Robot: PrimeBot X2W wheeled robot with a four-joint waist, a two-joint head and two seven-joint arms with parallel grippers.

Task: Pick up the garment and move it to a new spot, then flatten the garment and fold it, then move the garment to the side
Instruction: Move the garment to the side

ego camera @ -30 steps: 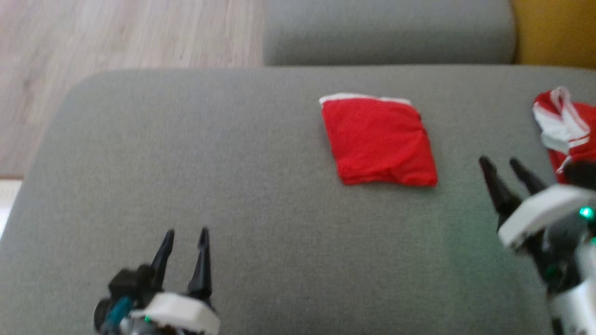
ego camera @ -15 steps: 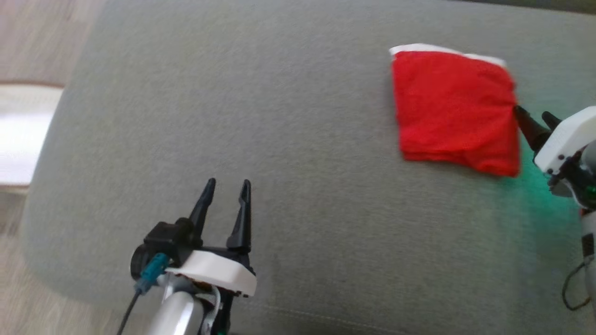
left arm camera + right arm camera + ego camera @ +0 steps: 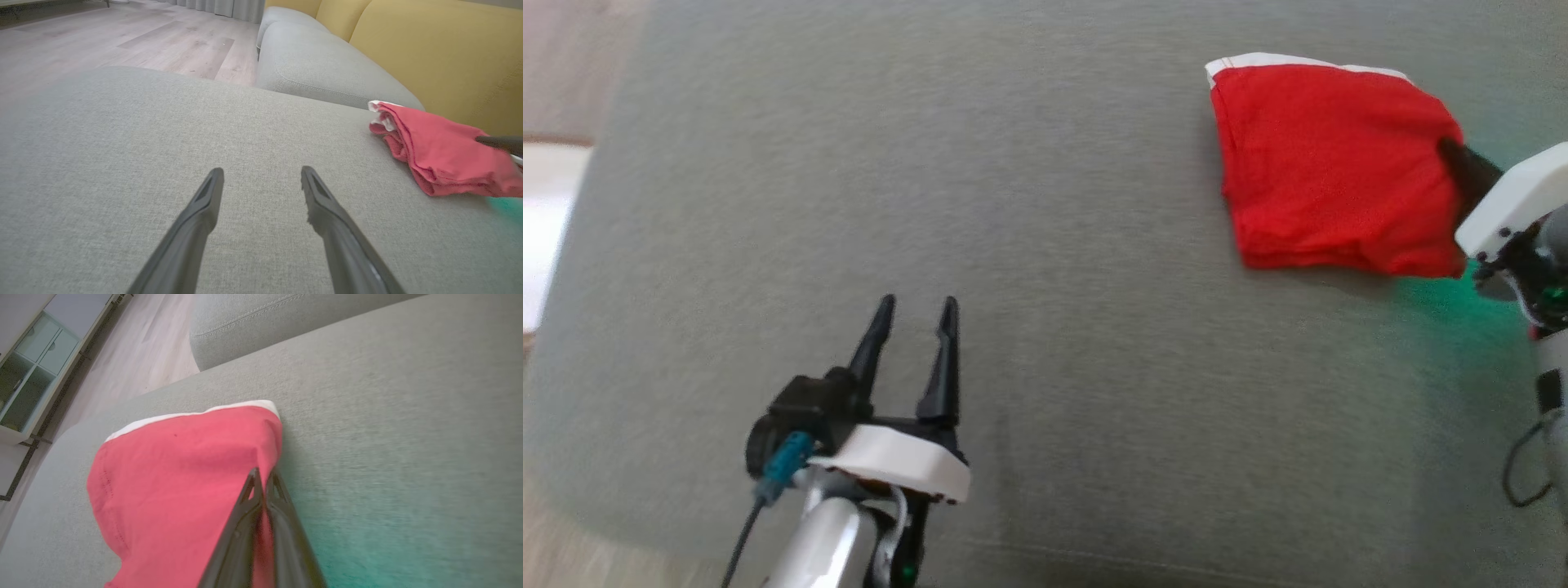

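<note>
Garment [image 3: 1331,171]: a red folded piece with a white band along its far edge, lying on the far right part of the seat; in the left wrist view [image 3: 445,153] its stacked layers show at the near edge.
Seat cushion [image 3: 1094,327]: a broad grey upholstered surface that carries the garment.
Right pincer [image 3: 1460,159]: closed, its two dark fingers pinched together on the garment's right edge; in the right wrist view [image 3: 264,473] red cloth lies between the tips and rises in a small peak there.
Left pincer [image 3: 916,302]: open, fingers apart and pointing toward the far side, holding nothing; it hangs over the near left part of the cushion, well apart from the garment, and in the left wrist view [image 3: 262,173] bare grey cloth shows between the tips.
Green glow [image 3: 1445,302]: a tint on the cushion just near of the garment's right corner, beside the right wrist.
Second cushion [image 3: 318,69]: grey, beyond the far edge of the seat.
Backrest [image 3: 441,53]: yellow, behind the garment at the far right.
Floor [image 3: 122,36]: pale wood planks, to the far left.
Cabinet [image 3: 36,355]: pale, with glass doors, standing on the floor.
</note>
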